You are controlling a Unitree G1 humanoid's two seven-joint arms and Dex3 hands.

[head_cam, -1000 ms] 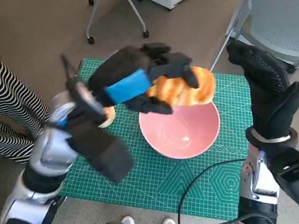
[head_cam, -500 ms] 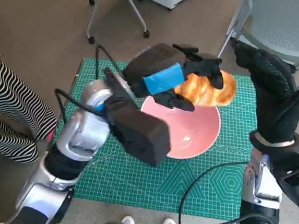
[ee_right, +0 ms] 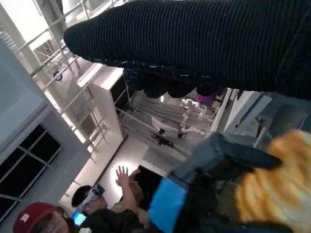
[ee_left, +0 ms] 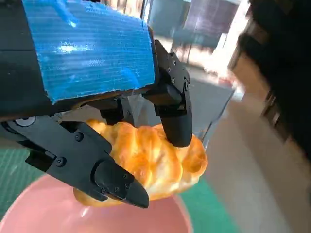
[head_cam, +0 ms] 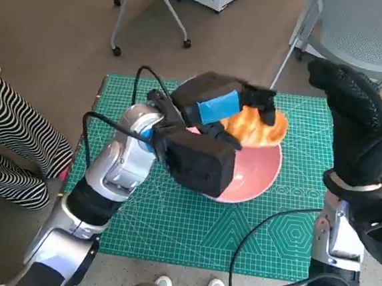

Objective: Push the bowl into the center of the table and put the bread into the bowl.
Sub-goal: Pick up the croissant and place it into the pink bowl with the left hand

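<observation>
Now, starting at the left edge of the head view, we see a person's striped trouser leg beside the desk with its green cutting mat. Toward the middle of the frame, our left robot hand is clamped on the bread, its fingers wrapped over and under the golden loaf, and the left wrist view shows that grip plainly. The bread hangs above the far rim of the pink bowl, which sits near the middle of the mat. On the right of the frame our right robot hand is raised, clear of the bowl; we cannot tell whether its fingers are apart or together. To finish well, we judge we should bring the loaf over the bowl's middle, lower it close to the bottom, then spread the fingers so it does not tip out over the rim.
</observation>
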